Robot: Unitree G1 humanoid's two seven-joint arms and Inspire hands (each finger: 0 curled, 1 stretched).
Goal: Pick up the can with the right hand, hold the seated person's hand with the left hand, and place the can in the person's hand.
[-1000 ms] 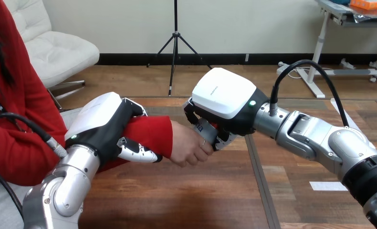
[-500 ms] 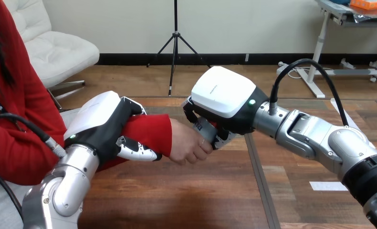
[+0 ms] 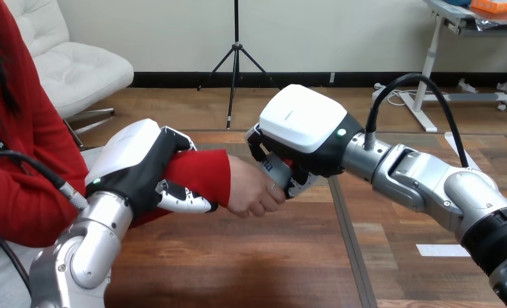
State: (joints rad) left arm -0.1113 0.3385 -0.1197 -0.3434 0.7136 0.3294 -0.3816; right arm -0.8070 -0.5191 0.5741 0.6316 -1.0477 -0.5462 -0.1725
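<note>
At the left of my head view, my left hand (image 3: 132,163) is wrapped over the person's forearm (image 3: 196,173), on the red sleeve just behind the wrist. Its fingers go over the top, and its thumb (image 3: 183,199) is curled in underneath, so the arm is clasped from both sides. I count the holding step as done, though the grip sits on the forearm rather than on the hand itself.

Further right, the person's hand (image 3: 251,189) is held above the wooden table (image 3: 238,256). Its fingers are curled closed against the near end of the can (image 3: 270,170). I cannot tell how much of the can they actually enclose.

The can is off the table, lying tilted between that hand and my right hand (image 3: 299,122). A fair stretch of its silver side shows. My right hand's fingers are curled tight round it from above and below, and their tips touch the person's knuckles.

So the pick-up is finished and the can has reached the person's hand. As I judge it, what remains is the release: opening my right fingers once the person has the weight, then drawing that arm clear. A white slip of paper (image 3: 442,250) lies on the table, well apart at the right.
</note>
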